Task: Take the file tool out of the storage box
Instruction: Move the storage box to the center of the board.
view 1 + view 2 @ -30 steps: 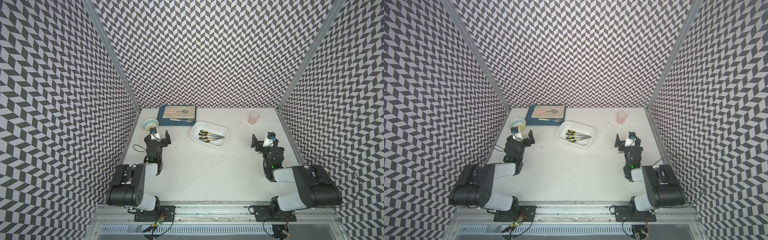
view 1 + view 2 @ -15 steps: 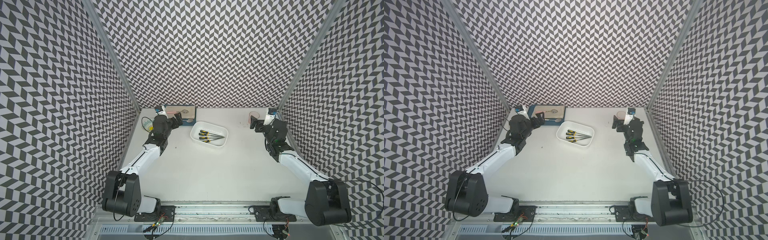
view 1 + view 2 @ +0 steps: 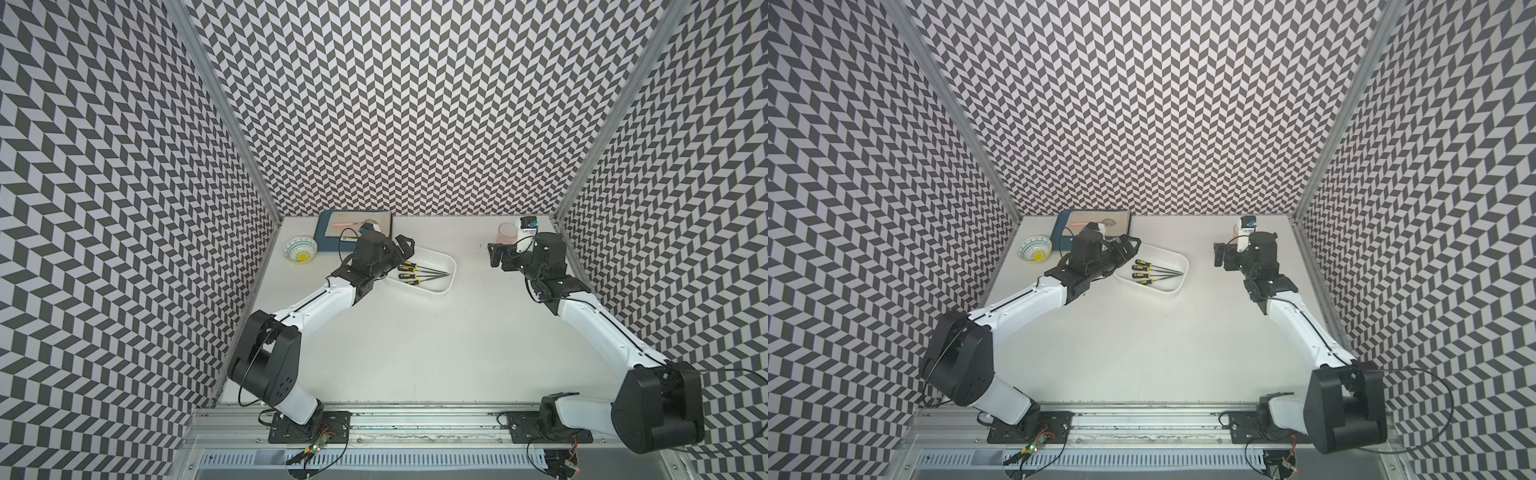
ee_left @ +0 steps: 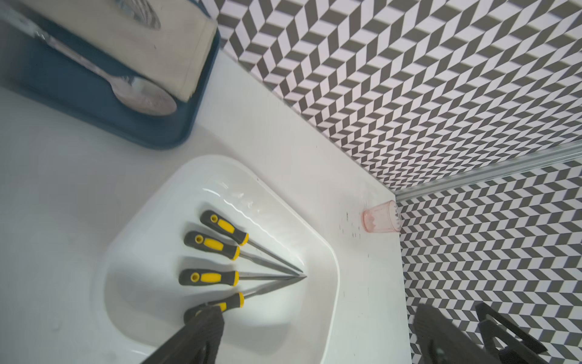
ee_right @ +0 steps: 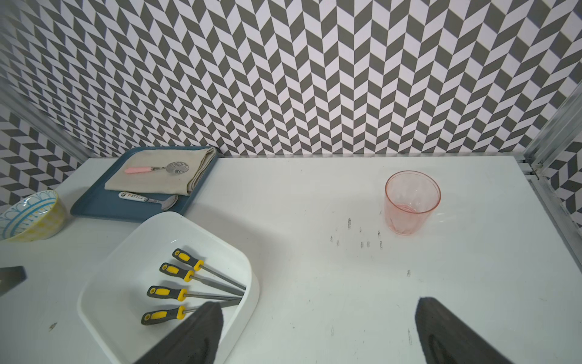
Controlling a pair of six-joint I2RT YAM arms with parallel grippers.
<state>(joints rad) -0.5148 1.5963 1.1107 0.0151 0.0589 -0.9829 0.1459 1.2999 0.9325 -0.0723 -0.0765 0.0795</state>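
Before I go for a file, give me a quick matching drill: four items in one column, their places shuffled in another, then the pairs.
Things
1. files
2. metal spoon
3. pink-handled utensil
4. pink glass

Places
A. on the folded cloth
B. in the white storage box
C. standing alone on the bare table
D. directly on the dark blue tray, beside the cloth

Pairs: 1-B, 2-D, 3-A, 4-C

Open table (image 5: 315, 205) btw storage box (image 5: 126, 283), cup (image 5: 412, 201)
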